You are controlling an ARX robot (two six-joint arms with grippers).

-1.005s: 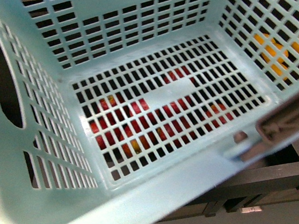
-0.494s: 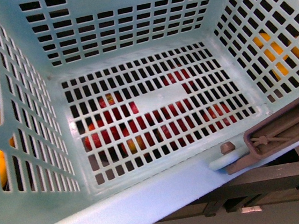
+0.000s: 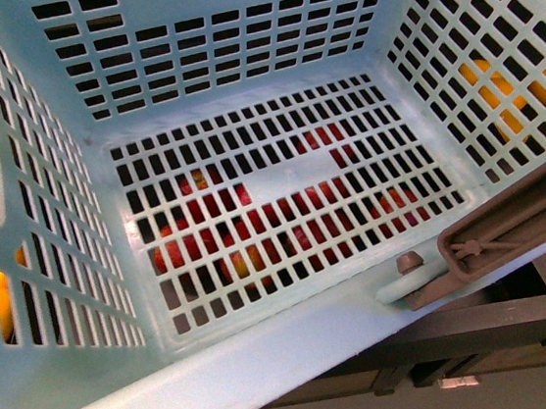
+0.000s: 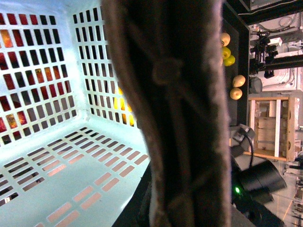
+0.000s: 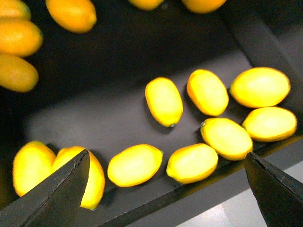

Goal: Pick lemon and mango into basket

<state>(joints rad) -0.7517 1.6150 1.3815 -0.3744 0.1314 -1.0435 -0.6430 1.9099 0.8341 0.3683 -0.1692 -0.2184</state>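
Yellow lemons (image 5: 163, 101), nine, lie below the right end effector (image 5: 166, 153), spread wide; left end effector's state I cannot tell.

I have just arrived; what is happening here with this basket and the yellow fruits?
The robot is early in a fruit-picking job. The teal basket fills the front view and nothing lies in it yet; the red shapes show through its slotted floor from below. Its brown handle sits right against the left wrist camera. The right gripper is open above a dark tray of lemons, holding nothing.
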